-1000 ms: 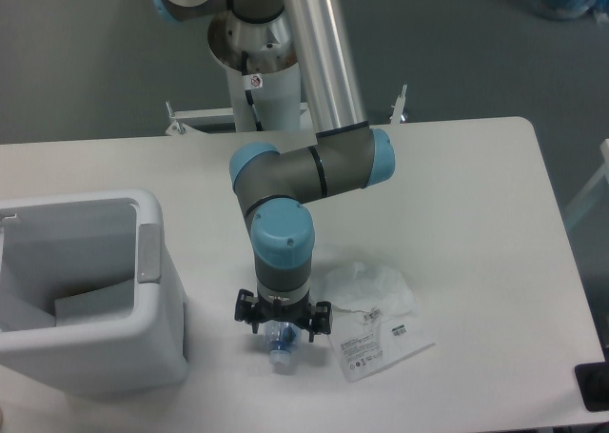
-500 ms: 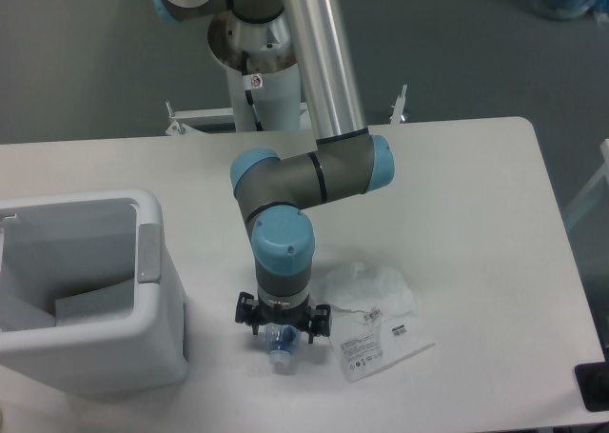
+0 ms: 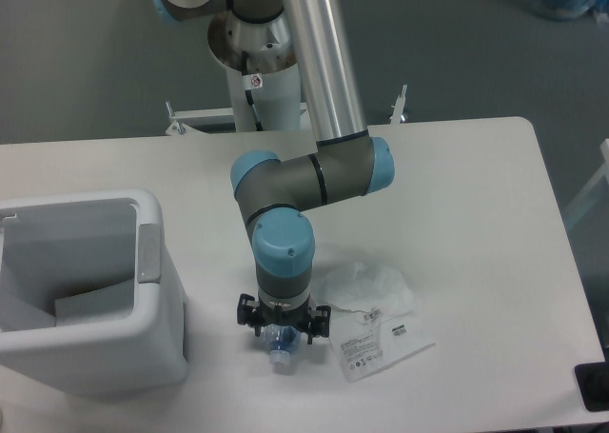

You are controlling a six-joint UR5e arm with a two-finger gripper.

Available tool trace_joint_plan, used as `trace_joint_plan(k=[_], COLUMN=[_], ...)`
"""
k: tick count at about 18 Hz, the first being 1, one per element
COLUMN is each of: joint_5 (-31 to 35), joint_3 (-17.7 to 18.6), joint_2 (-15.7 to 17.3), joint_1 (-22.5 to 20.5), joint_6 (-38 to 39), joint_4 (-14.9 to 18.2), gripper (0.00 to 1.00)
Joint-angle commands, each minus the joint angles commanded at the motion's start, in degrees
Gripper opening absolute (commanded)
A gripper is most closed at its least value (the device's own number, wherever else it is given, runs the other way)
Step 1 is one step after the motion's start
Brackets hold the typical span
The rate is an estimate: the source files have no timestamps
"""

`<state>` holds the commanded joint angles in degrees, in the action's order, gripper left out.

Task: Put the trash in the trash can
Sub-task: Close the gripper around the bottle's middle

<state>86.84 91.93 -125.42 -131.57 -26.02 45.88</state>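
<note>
Bluish plastic bottle (image 3: 279, 344) lies under the downward-pointing claw (image 3: 281, 334), not yet pinched for lifting, the claw still nearly fully open; bag (image 3: 371, 309) waits beside, trash can (image 3: 157, 290) left

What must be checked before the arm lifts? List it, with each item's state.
1. Pincer down over the bottle: ok.
2. Pincer shut firmly on the bottle: not yet, the fingers are still nearly fully open.
3. Plastic bag apart from the pincer, lying to its right on the table: ok.
4. Trash can open at the top: ok.
5. Path from the bottle left to the trash can free of other things: ok.
6. Room inside the trash can: ok, though something pale lies at the bottom.
</note>
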Motion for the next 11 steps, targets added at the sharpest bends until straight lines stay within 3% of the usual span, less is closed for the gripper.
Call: trace_joint_plan(k=[11], joint_5=[0.0], joint_3=[-0.2], joint_2=[-0.4], joint_1=[0.1], joint_6=[-0.2], joint_4=[0.0], gripper=[0.87])
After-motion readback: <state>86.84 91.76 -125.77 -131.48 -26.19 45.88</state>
